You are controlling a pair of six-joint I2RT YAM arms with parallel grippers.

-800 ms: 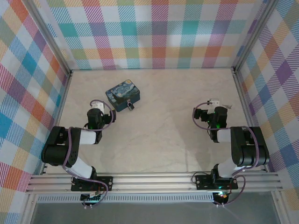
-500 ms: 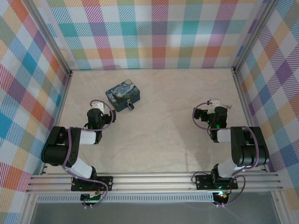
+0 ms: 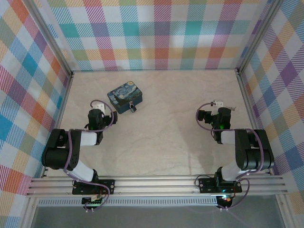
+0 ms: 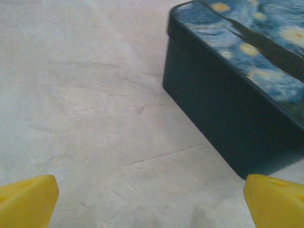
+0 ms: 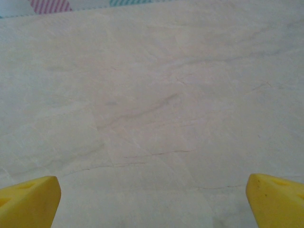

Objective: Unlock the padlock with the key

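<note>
The padlock (image 3: 132, 109) is a tiny dark-and-silver piece hanging midway along the near right side of the blue starry tin (image 3: 125, 96). The key appears to lie on the table just right of my right gripper. My left gripper (image 3: 98, 105) sits just left of and nearer than the tin. In the left wrist view my left gripper (image 4: 152, 211) is open, its yellow fingertips (image 4: 28, 199) far apart over bare table, with the tin (image 4: 223, 99) ahead on the right. My right gripper (image 3: 217, 105) is far to the right. The right wrist view shows my right gripper (image 5: 152, 211) open, fingertips (image 5: 278, 199) wide apart, nothing between them.
The pale marble-patterned table (image 3: 166, 137) is boxed in by plaid walls (image 3: 156, 33) with metal rails along the left, right and back edges. Both arm bases stand on the rail at the near edge.
My left wrist has not moved. The right arm, the tin and the padlock have not moved.
</note>
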